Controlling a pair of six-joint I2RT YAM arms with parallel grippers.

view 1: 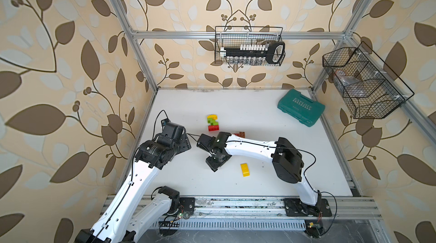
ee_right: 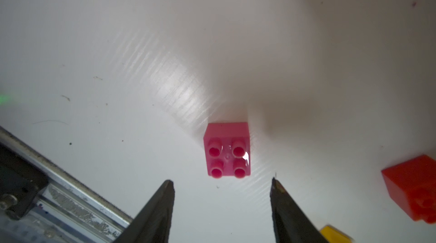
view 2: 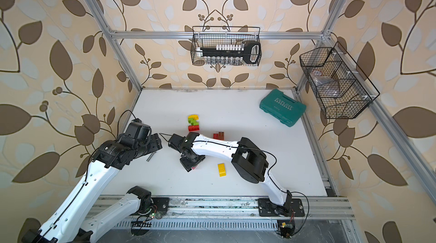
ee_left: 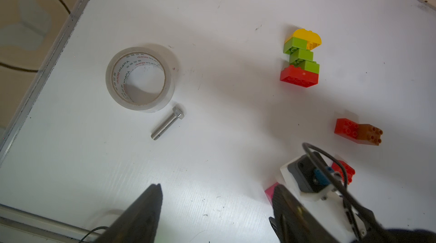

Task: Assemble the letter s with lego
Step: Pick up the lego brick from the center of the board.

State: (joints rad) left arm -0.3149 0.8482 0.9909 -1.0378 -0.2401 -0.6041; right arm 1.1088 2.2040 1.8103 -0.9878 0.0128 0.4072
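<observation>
A lego stack [view 1: 213, 123] [ee_left: 300, 57] lies flat mid-table: a yellow rounded brick, three lime green bricks stepped sideways, and a red oblong brick. A joined red and brown pair [view 1: 240, 134] [ee_left: 358, 130] lies to its right. A yellow oblong brick [view 1: 245, 169] lies nearer the front. A pink square brick [ee_right: 227, 151] sits studs-up just beyond my right gripper [ee_right: 221, 181], which is open and holds nothing. A loose red brick [ee_right: 415, 187] lies beside it. My left gripper [ee_left: 217, 187] is open over bare table, left of the right gripper.
A clear tape roll [ee_left: 141, 78] and a steel bolt [ee_left: 167, 123] lie near the table's left edge. A teal plastic case [view 1: 300, 108] sits at the back right. Wire baskets [view 1: 249, 45] [view 1: 363, 83] hang on the back and right frame rails.
</observation>
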